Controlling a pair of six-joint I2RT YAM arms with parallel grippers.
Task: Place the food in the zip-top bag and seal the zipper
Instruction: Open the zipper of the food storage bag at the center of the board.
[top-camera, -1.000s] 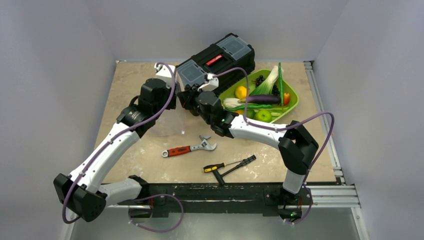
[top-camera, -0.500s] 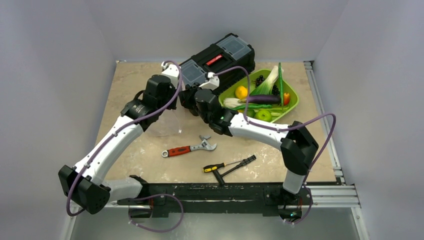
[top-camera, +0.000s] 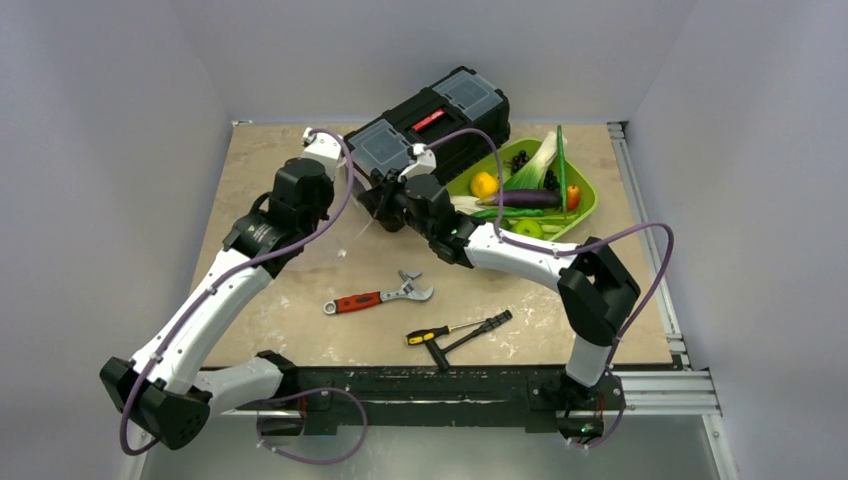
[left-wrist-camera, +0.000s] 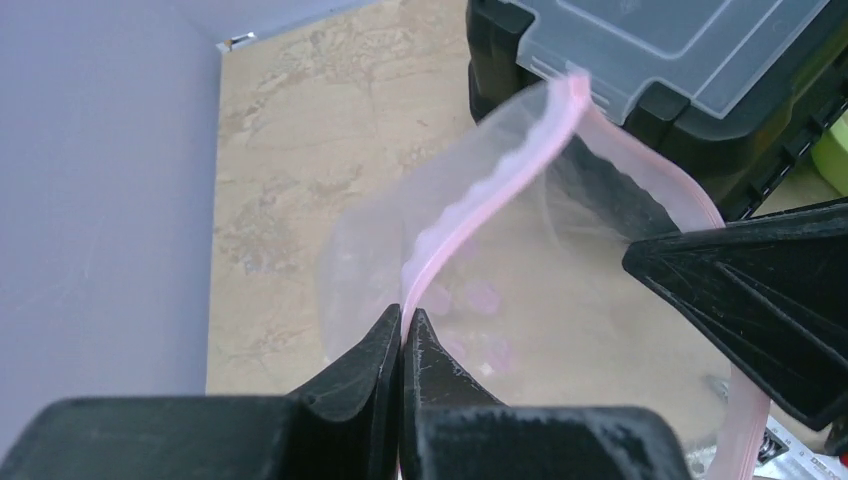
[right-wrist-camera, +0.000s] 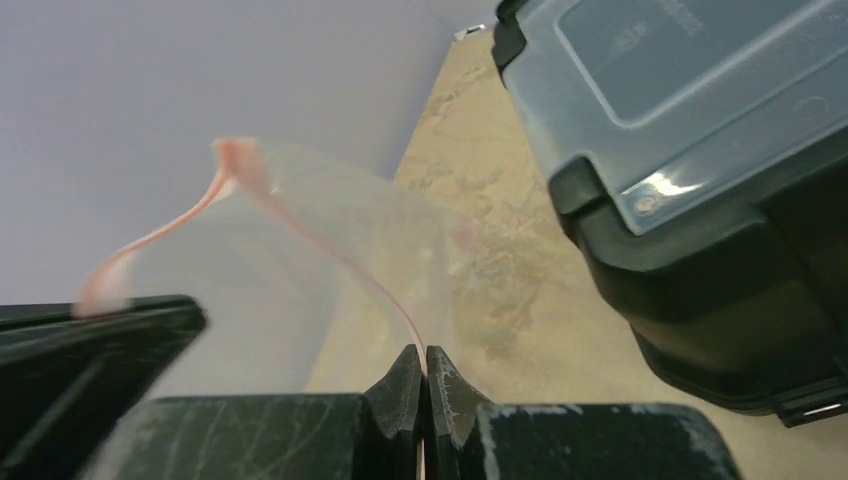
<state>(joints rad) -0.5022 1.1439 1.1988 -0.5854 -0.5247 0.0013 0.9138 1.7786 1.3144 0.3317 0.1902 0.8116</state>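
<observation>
**Operator:** Where do I stand?

**Spotter:** Start nearest you. The wrench (top-camera: 378, 296) and screwdrivers (top-camera: 458, 329) lie on the table (top-camera: 270, 170), well in front of the black toolbox (top-camera: 430, 120). They are no part of your job.

**Operator:** And my end effectors?

**Spotter:** Both are raised just in front of the toolbox's near-left corner. Your left end effector (left-wrist-camera: 402, 322) is pinched tight on one lip of the pink zipper (left-wrist-camera: 490, 180). Your right end effector (right-wrist-camera: 424, 355) is clamped just as tight on the opposite lip. Between them the zip-top bag (left-wrist-camera: 500, 290) hangs with its mouth pulled apart.

**Operator:** Anything in it?

**Spotter:** I see no food inside. The food (top-camera: 525, 198), including the green apple (top-camera: 527, 231), sits in the lime-green tray (top-camera: 590, 200), just right of the toolbox.

**Operator:** So which step is this?

**Spotter:** I'd judge you are opening the bag, with loading not yet begun. With both end effectors busy, you have nothing free to pick with. For the next move, one of them must release its lip and reach right of the toolbox to the tray. The other holds the mouth up. Expect the thin film to sag shut once one side lets go, so set the bag where the opening faces the tray.
</observation>
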